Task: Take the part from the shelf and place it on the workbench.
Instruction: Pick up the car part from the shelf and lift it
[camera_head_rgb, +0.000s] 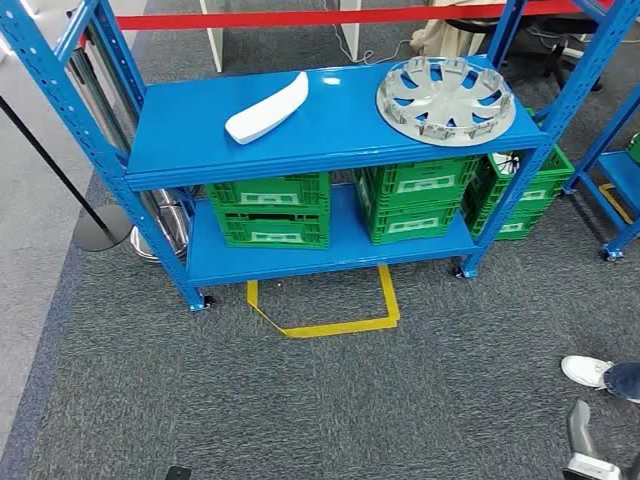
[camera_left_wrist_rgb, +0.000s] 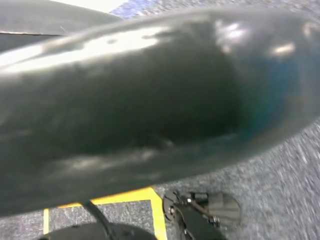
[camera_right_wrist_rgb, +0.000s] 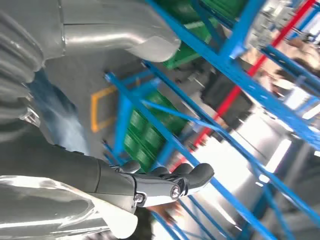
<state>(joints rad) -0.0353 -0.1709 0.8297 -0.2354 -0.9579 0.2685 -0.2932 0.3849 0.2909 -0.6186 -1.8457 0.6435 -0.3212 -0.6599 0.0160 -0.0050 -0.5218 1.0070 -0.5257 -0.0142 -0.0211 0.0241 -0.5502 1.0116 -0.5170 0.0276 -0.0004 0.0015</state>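
right robot hand fingers extended, holding nothing | white part, hubcap on shelf | green crates below

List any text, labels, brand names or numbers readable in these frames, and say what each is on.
No text can be read in any view.
Green crates on the blue shelf's lower level: pale label panels on their fronts, too small to read.
Silver wheel cover and white part on the top level: no markings visible.
Yellow floor tape: an outline, no lettering.
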